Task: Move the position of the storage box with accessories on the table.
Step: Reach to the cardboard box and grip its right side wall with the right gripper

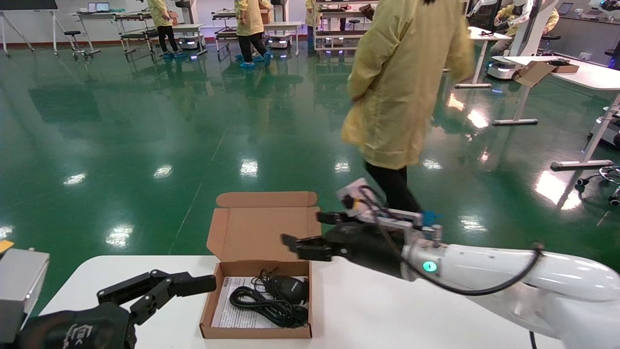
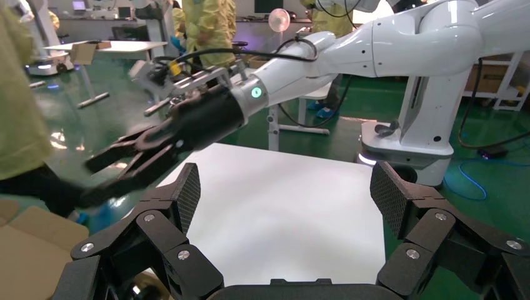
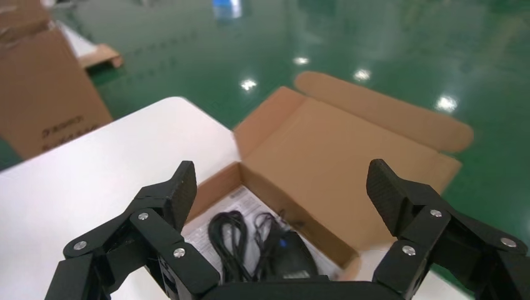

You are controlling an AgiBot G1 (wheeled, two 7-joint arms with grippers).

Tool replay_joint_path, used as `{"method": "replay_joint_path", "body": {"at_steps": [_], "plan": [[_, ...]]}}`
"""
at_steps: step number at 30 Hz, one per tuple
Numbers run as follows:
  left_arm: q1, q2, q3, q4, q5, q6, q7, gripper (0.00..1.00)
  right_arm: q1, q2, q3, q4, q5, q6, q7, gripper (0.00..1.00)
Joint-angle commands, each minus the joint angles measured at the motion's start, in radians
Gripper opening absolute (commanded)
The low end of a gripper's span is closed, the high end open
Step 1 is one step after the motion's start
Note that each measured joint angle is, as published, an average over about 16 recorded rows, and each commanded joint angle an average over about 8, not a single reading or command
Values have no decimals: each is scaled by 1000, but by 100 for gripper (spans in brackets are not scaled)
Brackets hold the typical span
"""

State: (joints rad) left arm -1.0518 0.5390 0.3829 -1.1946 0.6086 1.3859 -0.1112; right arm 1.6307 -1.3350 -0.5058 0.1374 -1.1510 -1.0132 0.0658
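Observation:
The storage box (image 1: 211, 303), brown cardboard, sits open on the white table (image 1: 387, 310) near its far edge, with the lid (image 1: 264, 232) standing up. Inside lie a black mouse (image 1: 290, 289), its coiled cable (image 1: 259, 303) and a white printed sheet (image 1: 230, 310). My right gripper (image 1: 304, 229) is open and empty, hovering above the box's far right corner in front of the lid. The right wrist view shows the box (image 3: 337, 156), mouse (image 3: 290, 256) and cable (image 3: 228, 244) between its fingers (image 3: 178, 187). My left gripper (image 1: 203, 285) is open and empty, high over the table just left of the box.
A person in a yellow coat (image 1: 407, 82) walks on the green floor just beyond the table. A grey block (image 1: 19, 286) sits on my left arm's wrist. Large cartons (image 3: 37, 87) stand on the floor past the table. A distant desk (image 1: 581, 72) is at far right.

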Motion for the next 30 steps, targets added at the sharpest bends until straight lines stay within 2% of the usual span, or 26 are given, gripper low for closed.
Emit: {"method": "replay_joint_path", "body": {"at_steps": [1, 7, 12, 19, 30], "plan": [[0, 0, 0, 0, 0, 0, 0, 100, 3, 20, 2, -11, 3, -2, 23, 100], [0, 0, 0, 0, 0, 0, 0, 100, -12, -13, 31, -21, 57, 55, 159, 100], [0, 0, 0, 0, 0, 0, 0, 100, -33, -31, 0, 20, 52, 118, 294, 100], [0, 0, 0, 0, 0, 0, 0, 100, -65, -33, -111, 106, -2, 218, 493, 100], [0, 0, 0, 0, 0, 0, 0, 100, -77, -34, -331, 236, -94, 327, 755, 100]]}}
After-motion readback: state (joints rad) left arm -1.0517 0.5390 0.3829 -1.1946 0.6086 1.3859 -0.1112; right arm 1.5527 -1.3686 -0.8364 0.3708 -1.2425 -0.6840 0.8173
